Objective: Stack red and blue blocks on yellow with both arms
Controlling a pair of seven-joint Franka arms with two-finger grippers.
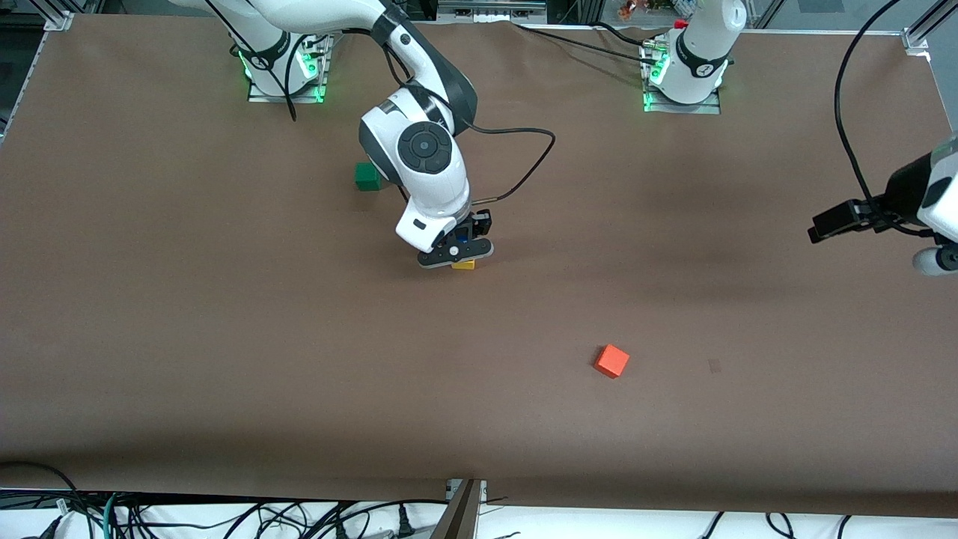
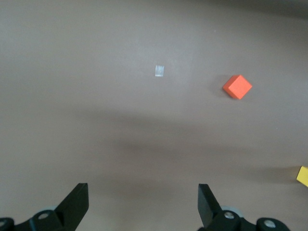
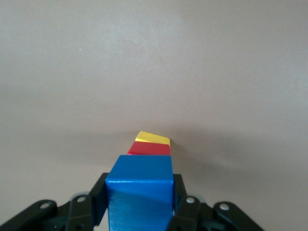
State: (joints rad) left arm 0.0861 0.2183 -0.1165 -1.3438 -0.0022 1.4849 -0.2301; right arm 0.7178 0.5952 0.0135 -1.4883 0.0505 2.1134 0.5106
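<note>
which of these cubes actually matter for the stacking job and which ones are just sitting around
Part of the job:
- blue cube, held in the right gripper over the stack
- red cube, on the yellow one
- yellow cube, at the bottom

Just lying about:
- orange cube, nearer the front camera
- green cube, near the right arm's base

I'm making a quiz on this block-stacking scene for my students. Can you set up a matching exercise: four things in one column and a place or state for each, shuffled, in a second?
Things
1. blue block
2. red block
3. orange cube
4. left gripper

Places or states
A. lies alone on the table, nearest the front camera
B. jaws open, holding nothing
C. on the yellow block
D. held in the right gripper's jaws, over the stack

Pairs: 1-D, 2-C, 3-A, 4-B
</note>
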